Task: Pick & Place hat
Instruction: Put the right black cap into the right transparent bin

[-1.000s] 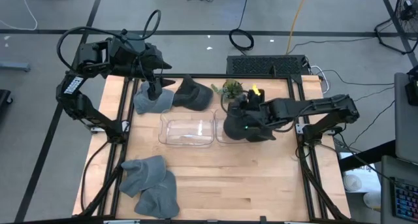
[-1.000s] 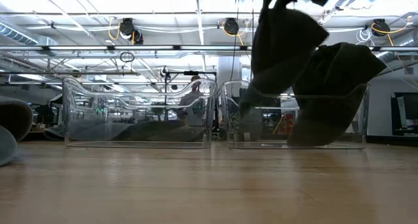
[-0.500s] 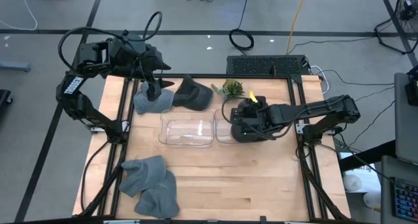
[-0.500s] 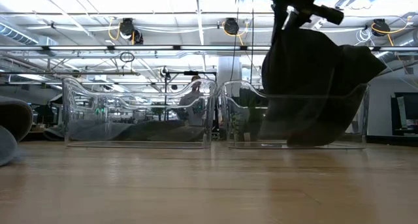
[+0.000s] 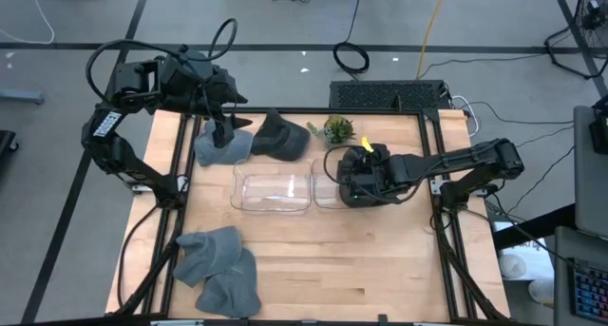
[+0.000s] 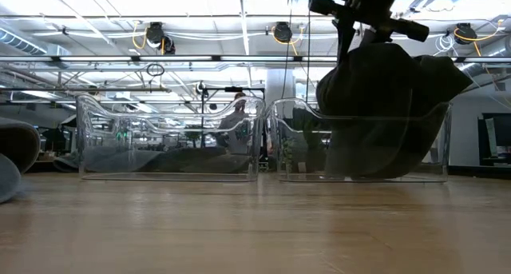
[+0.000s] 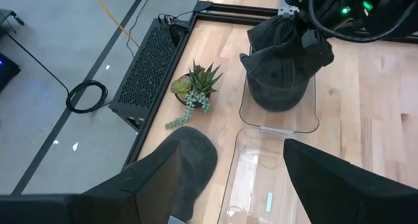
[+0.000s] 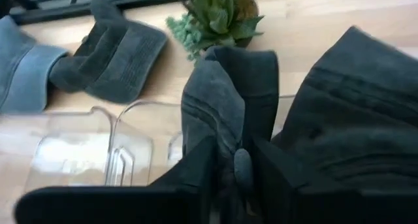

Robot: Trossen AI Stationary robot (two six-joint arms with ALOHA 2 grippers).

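Dark hat (image 5: 366, 185) sitting in right clear bin (image 6: 359, 142), crown bulging above rim. Right gripper (image 8: 234, 164) hanging right over it, fingers pinching fold of hat fabric between them; grip looks slack, hard to confirm from wrist view. Second dark hat (image 8: 346, 119) lying beside it in same bin. Left clear bin (image 5: 274, 192) sitting alongside. Left gripper (image 5: 226, 128) hovering over grey hat (image 5: 211, 147) at table's far left, fingers spread, holding nothing. Potted succulent (image 7: 194, 87) standing behind bins.
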